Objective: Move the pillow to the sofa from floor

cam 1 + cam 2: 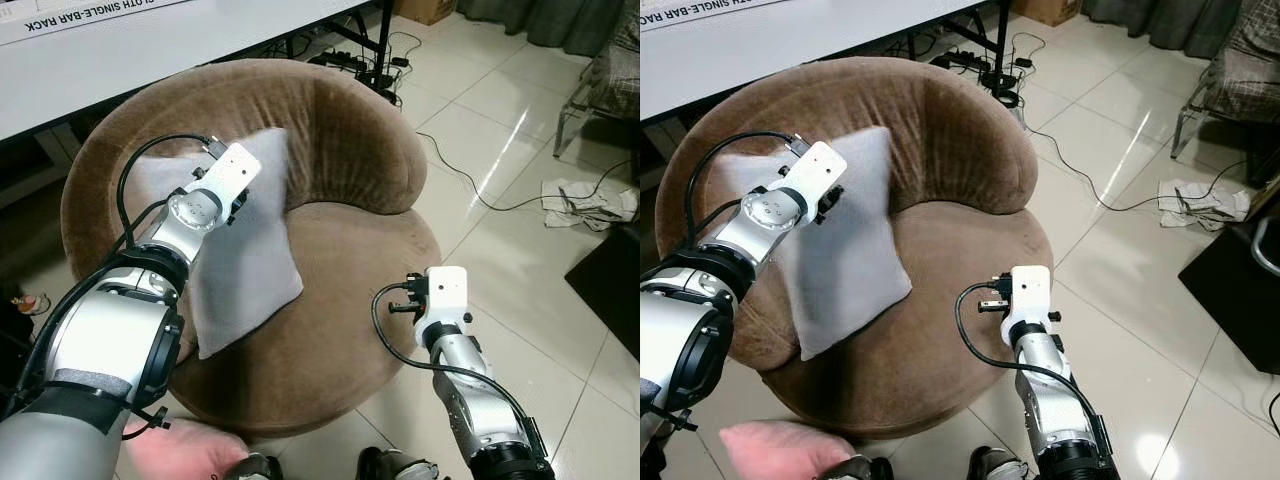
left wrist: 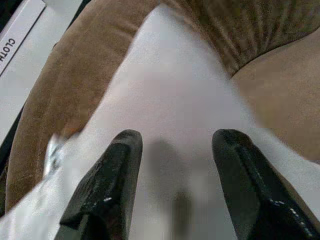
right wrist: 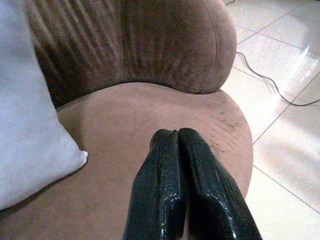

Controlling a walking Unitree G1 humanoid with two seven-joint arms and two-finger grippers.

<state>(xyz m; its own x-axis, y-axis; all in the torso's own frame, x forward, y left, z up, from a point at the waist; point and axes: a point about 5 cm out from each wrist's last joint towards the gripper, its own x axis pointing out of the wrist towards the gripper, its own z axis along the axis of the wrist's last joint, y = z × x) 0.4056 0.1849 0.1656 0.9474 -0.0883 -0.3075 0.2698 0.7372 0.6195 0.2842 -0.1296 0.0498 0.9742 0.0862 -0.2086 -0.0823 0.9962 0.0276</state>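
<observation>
Left gripper (image 2: 175, 175) is seen with its two black fingers (image 2: 107, 190) spread apart, poised just over the grey pillow (image 1: 245, 265); no grasp of the fabric is made out, so the pillow is judged released. From the head views the left arm is extended over the pillow's upper part, toward the backrest.

Pillow location: resting on the round brown sofa (image 1: 330, 330), on the robot's left side of the seat, leaned up against the backrest and left arm-roll, its lower corner lying on the seat cushion. No part of it is seen touching the tiled floor (image 1: 500, 130).

Right gripper (image 3: 182, 185) is held over the front edge of the seat with its fingers pressed together, empty, well apart from the pillow.

Progress: the transfer from floor to sofa is judged essentially done. What is left appears to be only withdrawal of the left arm, and possibly a check that the pillow sits stable.
</observation>
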